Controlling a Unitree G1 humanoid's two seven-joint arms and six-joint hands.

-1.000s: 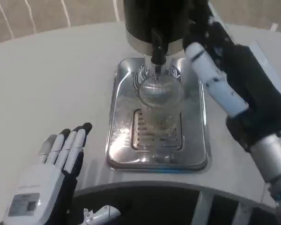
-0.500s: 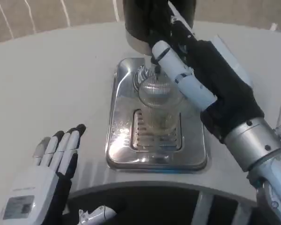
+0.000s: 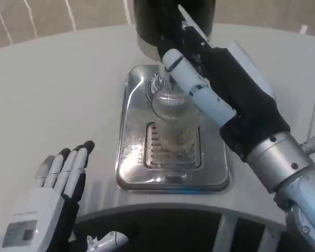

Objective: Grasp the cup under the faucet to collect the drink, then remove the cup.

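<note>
Standing upright under faucet (image 3: 165, 63), cup (image 3: 173, 113), right robot hand (image 3: 220, 100) grip unclear, left robot hand (image 3: 52, 202) open.

Tall black dispenser body (image 3: 147, 21): top cut off by upper picture edge. Its faucet sits behind the right hand (image 3: 215, 89), hidden; contact between those fingers and it cannot be told. Clear ribbed plastic cup (image 3: 170, 107): right side covered by a white finger; liquid level unclear. Left hand (image 3: 52, 202): wrist cut by bottom edge.
</note>
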